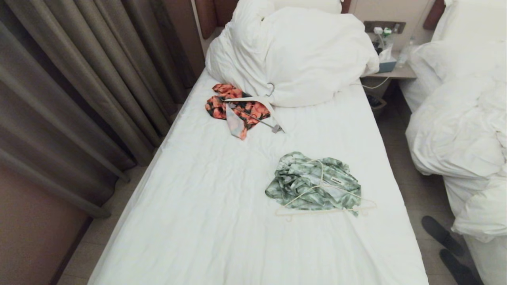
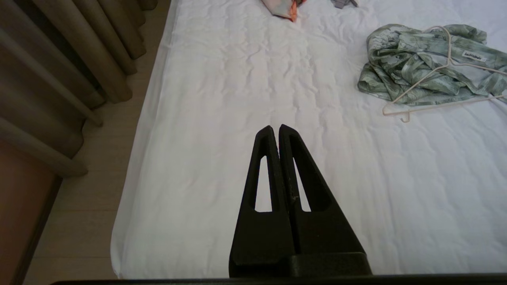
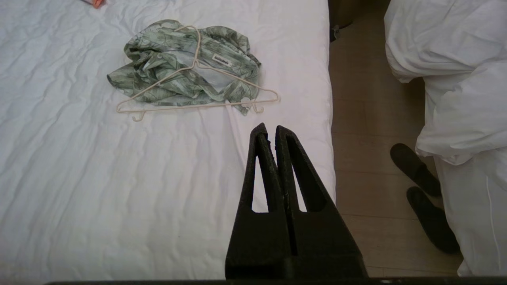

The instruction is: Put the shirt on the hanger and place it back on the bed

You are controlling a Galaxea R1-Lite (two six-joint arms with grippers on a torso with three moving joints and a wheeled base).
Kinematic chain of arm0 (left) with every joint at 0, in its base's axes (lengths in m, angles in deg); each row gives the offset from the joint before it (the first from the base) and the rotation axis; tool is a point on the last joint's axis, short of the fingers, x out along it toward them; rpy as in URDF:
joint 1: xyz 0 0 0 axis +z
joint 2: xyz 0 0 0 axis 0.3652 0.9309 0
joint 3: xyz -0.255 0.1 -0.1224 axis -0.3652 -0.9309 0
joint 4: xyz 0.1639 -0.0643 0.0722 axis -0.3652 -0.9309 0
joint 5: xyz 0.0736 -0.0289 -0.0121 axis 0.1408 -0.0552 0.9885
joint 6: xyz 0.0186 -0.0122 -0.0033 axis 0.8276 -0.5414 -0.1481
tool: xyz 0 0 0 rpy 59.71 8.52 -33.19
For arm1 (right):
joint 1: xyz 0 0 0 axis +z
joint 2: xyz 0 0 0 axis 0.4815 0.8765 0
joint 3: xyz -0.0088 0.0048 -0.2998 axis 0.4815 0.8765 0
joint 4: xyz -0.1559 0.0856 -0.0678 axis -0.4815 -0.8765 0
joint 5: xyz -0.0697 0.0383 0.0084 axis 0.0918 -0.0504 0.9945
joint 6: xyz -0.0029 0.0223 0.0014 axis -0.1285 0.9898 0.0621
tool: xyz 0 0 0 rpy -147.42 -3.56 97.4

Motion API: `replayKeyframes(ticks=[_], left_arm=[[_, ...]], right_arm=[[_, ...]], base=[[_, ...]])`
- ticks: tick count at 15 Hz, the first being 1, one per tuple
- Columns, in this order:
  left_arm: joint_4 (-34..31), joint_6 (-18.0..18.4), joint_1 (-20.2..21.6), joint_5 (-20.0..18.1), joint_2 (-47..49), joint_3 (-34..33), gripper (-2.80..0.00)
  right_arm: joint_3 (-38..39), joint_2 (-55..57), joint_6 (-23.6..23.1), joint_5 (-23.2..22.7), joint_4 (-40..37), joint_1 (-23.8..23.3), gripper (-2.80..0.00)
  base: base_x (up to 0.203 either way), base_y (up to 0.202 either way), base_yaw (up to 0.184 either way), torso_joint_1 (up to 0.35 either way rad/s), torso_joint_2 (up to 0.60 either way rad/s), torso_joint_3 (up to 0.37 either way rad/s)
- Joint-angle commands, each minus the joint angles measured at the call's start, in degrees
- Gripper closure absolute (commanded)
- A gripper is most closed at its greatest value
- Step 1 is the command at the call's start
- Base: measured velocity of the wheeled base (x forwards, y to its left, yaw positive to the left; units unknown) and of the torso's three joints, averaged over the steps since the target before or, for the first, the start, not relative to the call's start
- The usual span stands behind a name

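A crumpled green shirt lies on the white bed, well below the bunched duvet. A thin cream hanger rests on top of the shirt. The left gripper and right gripper hover above the sheet short of the shirt, fingers pressed together, holding nothing.

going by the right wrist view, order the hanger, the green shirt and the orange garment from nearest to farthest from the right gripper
From the shut right gripper, over the bed:
1. hanger, its bottom bar just ahead on the sheet.
2. shirt, crumpled under and behind the hanger.
3. orange garment, only a scrap visible at the far edge of the picture.
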Motion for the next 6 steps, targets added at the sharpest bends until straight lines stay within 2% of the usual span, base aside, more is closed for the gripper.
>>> replayKeyframes(ticks=[1, 6], left_arm=[[0.0, 0.0, 0.0, 0.0, 0.2, 0.0, 0.00], [0.0, 0.0, 0.0, 0.0, 0.2, 0.0, 0.00]], right_arm=[[0.0, 0.2, 0.0, 0.0, 0.0, 0.0, 0.00], [0.1, 0.1, 0.0, 0.0, 0.0, 0.0, 0.00]], base=[[0.000, 0.000, 0.000, 0.000, 0.00, 0.000], [0.000, 0.000, 0.000, 0.000, 0.00, 0.000]])
